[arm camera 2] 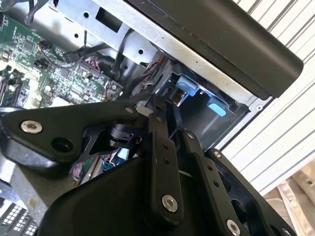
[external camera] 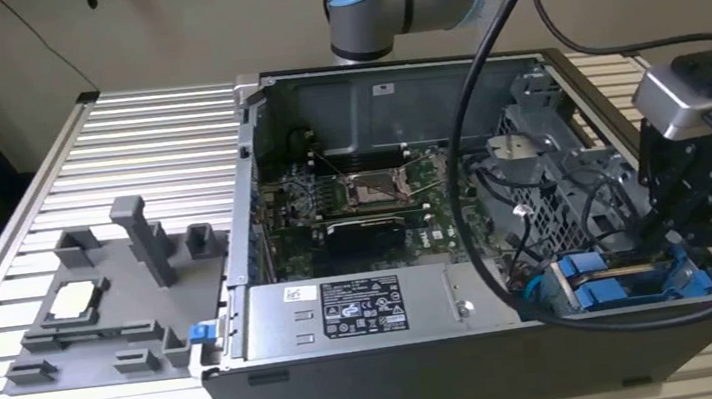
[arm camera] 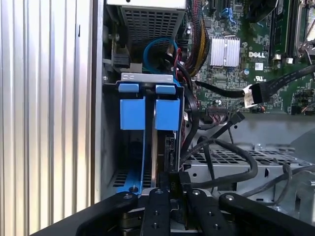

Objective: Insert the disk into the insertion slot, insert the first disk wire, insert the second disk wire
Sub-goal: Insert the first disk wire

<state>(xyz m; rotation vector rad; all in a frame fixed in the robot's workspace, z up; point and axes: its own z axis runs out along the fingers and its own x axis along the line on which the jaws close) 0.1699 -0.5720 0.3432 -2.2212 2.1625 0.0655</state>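
Note:
The disk (external camera: 608, 290) sits on edge in its blue carrier (arm camera: 166, 113) inside the insertion slot (arm camera: 109, 147), at the case's front corner on the exterior view's right. Beside it in the same bay stands another blue tab (arm camera: 132, 112). My gripper (external camera: 674, 242) hangs just over the bay's open end. In both wrist views its fingers (arm camera: 157, 204) stand close together on a small black plug (arm camera: 175, 183), the end of a disk wire, right at the disk's rear edge. In the second wrist view my gripper (arm camera 2: 165, 110) points at the blue tabs (arm camera 2: 189, 87).
Black cables (arm camera: 226, 147) loop over the perforated grey cage (external camera: 556, 187) beside the bay. The grey box with a sticker (external camera: 342, 312) and the motherboard (external camera: 355, 194) lie toward the exterior view's left. A grey fixture (external camera: 114, 308) stands outside the case.

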